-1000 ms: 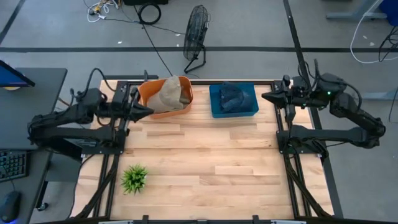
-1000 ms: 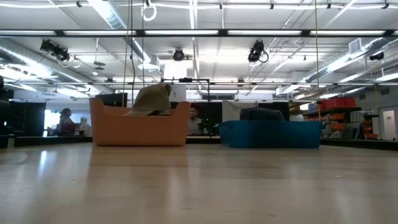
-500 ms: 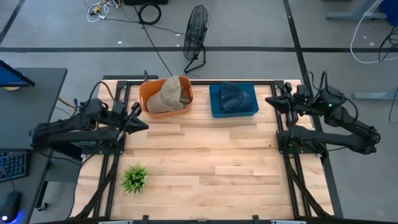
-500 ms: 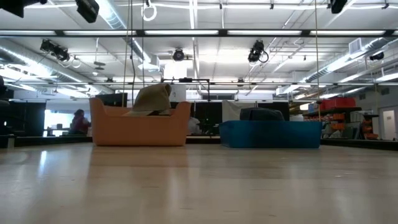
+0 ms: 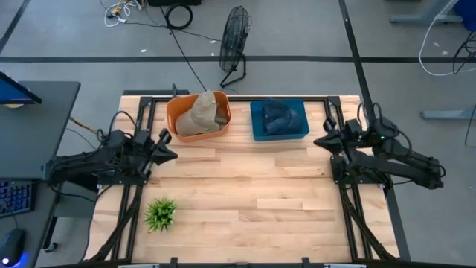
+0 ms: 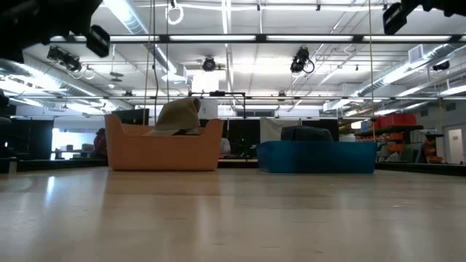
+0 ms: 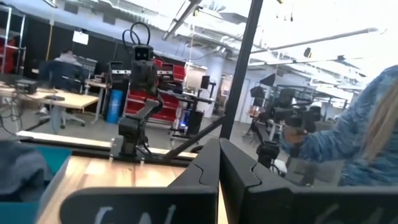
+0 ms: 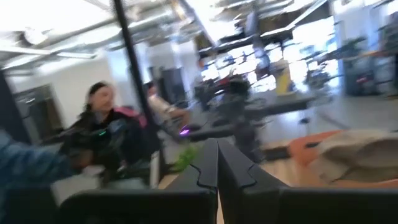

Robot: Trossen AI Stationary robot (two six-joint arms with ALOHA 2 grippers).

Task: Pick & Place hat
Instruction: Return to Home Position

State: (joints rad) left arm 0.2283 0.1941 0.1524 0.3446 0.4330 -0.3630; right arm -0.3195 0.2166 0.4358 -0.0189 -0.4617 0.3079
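A tan hat (image 5: 199, 113) sits slumped in an orange bin (image 5: 178, 123) at the table's far edge, its crown rising above the rim in the low view (image 6: 178, 115). A dark blue hat (image 5: 279, 117) lies in the blue bin (image 5: 256, 130) beside it. My left gripper (image 5: 172, 154) hangs shut above the table's left side, just nearer than the orange bin, pointing right. My right gripper (image 5: 318, 141) hangs shut at the right side, nearer than the blue bin, pointing left. Both wrist views show the fingers closed together (image 7: 219, 163) (image 8: 217, 163) with nothing between them.
A small green plant (image 5: 161, 213) stands near the table's left near corner. Black frame rails (image 5: 343, 186) run along both sides. A fan (image 5: 234, 37) stands on the floor beyond the far edge. People show in the room (image 8: 106, 134). Bare wood lies mid-table (image 5: 245, 193).
Both arms have drawn back from the bins toward the table's near edge, still shut. The left gripper has left the orange bin's side and the right gripper has left the blue bin's corner. Both hats have stayed in their bins.
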